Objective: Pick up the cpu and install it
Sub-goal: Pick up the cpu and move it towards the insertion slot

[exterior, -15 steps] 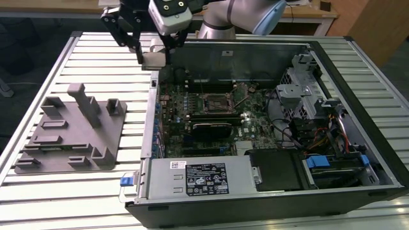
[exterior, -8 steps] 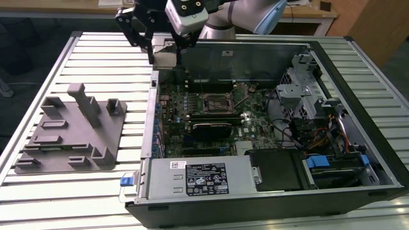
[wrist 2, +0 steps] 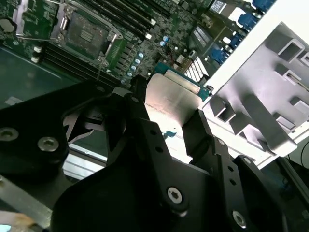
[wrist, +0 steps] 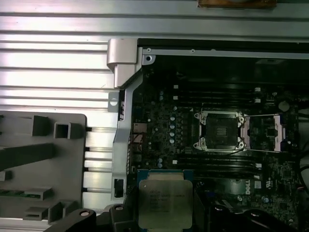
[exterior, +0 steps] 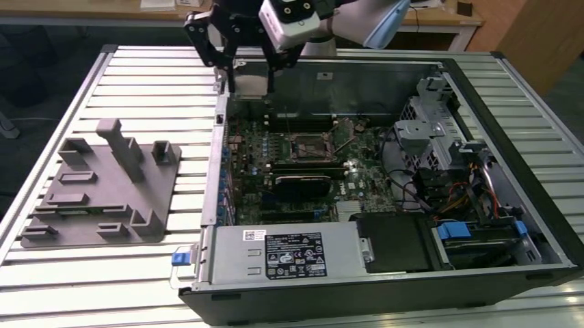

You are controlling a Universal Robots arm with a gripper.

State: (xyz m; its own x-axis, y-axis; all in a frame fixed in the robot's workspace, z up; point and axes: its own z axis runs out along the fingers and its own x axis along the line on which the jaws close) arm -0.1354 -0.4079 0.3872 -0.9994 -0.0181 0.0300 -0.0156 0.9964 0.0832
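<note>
The cpu (wrist 2: 170, 99) is a flat square chip with a silver top and a green rim, and my gripper (wrist 2: 169, 113) is shut on it, one black finger on each side. In the first wrist view the cpu (wrist: 165, 203) hangs above the motherboard, short of the open black socket (wrist: 219, 130) and off to one side of it. In the exterior view my gripper (exterior: 248, 76) hovers high over the far left corner of the open computer case (exterior: 474, 96), and the socket (exterior: 306, 145) lies lower, toward the board's middle.
A grey plastic tray (exterior: 100, 191) with upright posts stands on the slatted metal table (exterior: 146, 89), at the exterior view's left of the case. Inside the case are the power supply (exterior: 283, 253), a drive cage (exterior: 429, 130) and bundled cables (exterior: 456, 191).
</note>
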